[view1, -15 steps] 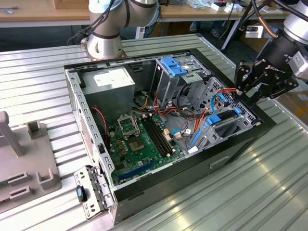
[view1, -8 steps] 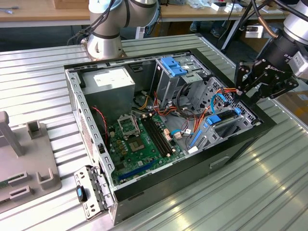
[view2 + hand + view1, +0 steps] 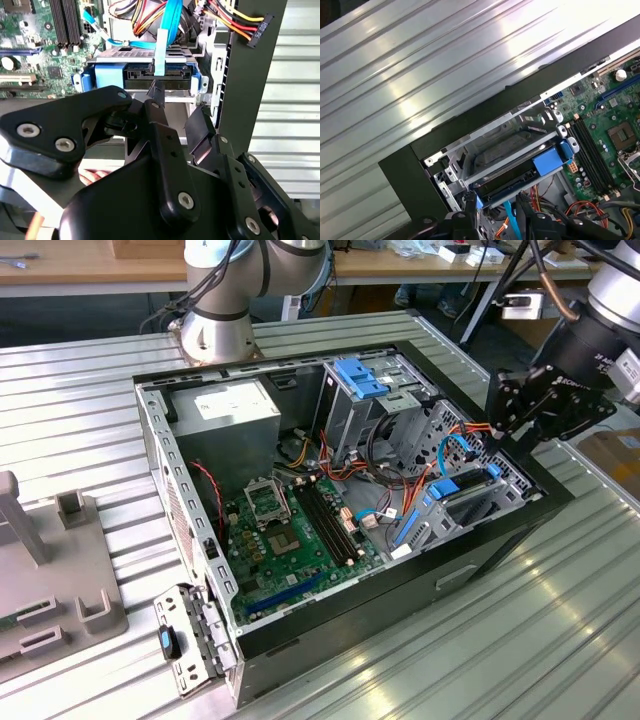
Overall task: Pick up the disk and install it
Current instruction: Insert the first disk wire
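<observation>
The end effector (image 3: pixel 177 107), open and empty, hovered just beside the disk (image 3: pixel 157 75) in its metal bay (image 3: pixel 212 70); likely rigid, weighty, shock-sensitive, best held by its blue side rails (image 3: pixel 107 77).

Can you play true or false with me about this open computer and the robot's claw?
1. The case is open and shows a green board. True.
2. The disk lies out on the table. False: it sits in a bay inside the case.
3. The disk has blue rails. True.
4. The gripper hangs over the green board. False: it is at the disk's end of the case, with its fingers apart.
</observation>
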You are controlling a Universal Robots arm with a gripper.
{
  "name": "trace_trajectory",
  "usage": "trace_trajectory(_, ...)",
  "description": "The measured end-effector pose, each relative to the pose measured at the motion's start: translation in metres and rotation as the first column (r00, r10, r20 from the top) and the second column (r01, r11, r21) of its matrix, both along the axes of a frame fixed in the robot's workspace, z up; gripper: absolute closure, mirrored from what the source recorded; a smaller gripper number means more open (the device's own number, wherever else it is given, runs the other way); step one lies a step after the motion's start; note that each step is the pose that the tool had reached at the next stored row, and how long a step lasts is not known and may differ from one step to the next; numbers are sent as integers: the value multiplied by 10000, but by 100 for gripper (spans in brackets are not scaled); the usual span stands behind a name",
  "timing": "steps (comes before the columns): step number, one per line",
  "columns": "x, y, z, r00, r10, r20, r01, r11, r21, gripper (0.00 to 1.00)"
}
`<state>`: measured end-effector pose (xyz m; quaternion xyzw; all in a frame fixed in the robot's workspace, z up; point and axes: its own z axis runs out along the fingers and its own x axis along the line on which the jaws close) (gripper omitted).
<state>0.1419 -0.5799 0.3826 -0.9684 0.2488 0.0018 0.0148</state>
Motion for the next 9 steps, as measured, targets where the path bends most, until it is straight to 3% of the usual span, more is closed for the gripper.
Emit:
trace_trajectory(2,0,3,0,9990,442,0,-442,9990,-2,56)
trace_trajectory(9,0,4,0,9989,465,0,-465,9989,-1,56)
